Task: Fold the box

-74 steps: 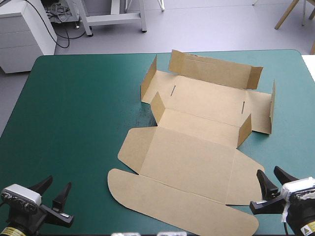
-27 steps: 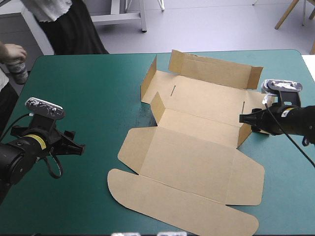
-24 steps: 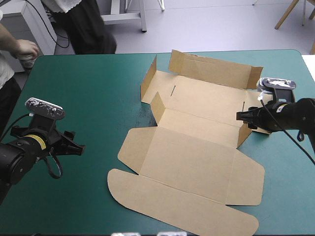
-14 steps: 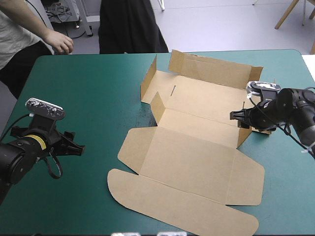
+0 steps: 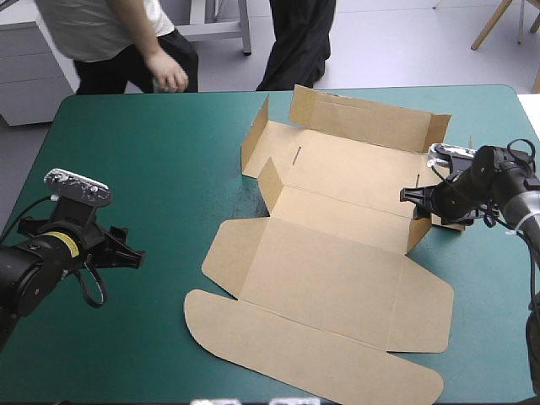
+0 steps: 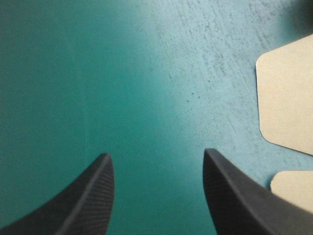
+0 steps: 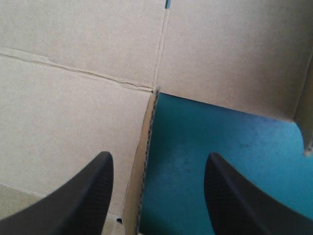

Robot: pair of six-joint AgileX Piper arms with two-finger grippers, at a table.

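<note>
The brown box (image 5: 325, 253) lies as a cut sheet spread across the middle of the teal-green table, with its far wall and several small side flaps standing up. My right gripper (image 5: 413, 201) is open at the sheet's right side, over the short raised flap (image 5: 419, 223). In the right wrist view that flap's edge (image 7: 145, 166) stands between the black fingers of the gripper (image 7: 156, 155), and flat board (image 7: 73, 98) lies beyond. My left gripper (image 5: 131, 245) hovers open over bare cover, left of the sheet. In the left wrist view the gripper (image 6: 156, 154) holds nothing, and two rounded box corners (image 6: 286, 103) lie off to one side.
Bare teal-green cover (image 5: 135, 160) stretches across the left half of the table and along the right edge (image 5: 498, 278). A person stands at the far left edge, with a hand (image 5: 171, 80) close to the table's rim.
Both arms came up from the near edge earlier. The left has held still since. The right gripper has turned and drawn slightly left at the raised flap. The person's hand has moved right along the far edge.
</note>
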